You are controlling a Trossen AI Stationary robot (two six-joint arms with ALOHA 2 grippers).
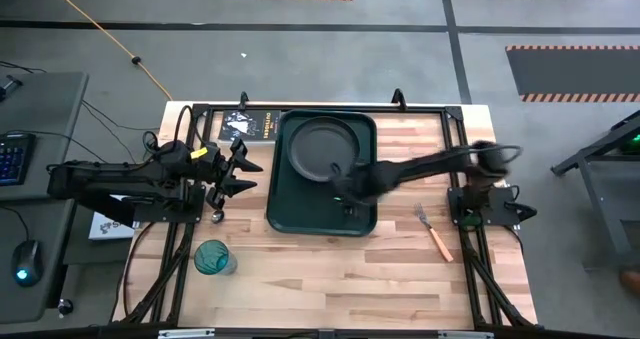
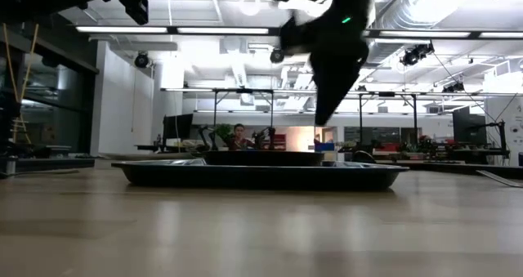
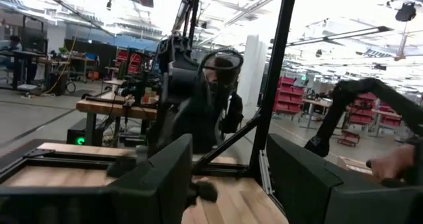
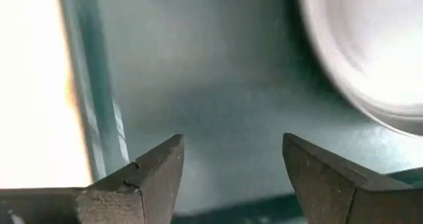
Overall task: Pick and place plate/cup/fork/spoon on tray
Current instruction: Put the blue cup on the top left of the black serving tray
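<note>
A dark green plastic tray (image 1: pixel 285 204) with rounded corners and a raised rim lies at the centre of a pale, striped wood-plank table (image 1: pixel 330 279) in the overhead view. A round dark grey plate (image 1: pixel 315 147) with a raised lip fills the tray's upper half. The right arm stretches in from the right edge of the table. Its right gripper (image 1: pixel 347 189) hangs over the tray's lower right part, just below the plate; its two dark wedge-shaped fingers (image 4: pixel 155 174) are spread apart with nothing between them, above the tray's smooth floor.

The fork (image 1: pixel 434 232), orange-handled with silver tines, lies on bare wood right of the tray. The translucent teal cup (image 1: pixel 212 258) stands at lower left, well apart from the tray. The left gripper (image 1: pixel 238 174) waits left of the tray, fingers parted and empty. A black printed book (image 1: pixel 243 125) lies at the tray's upper left corner.
</note>
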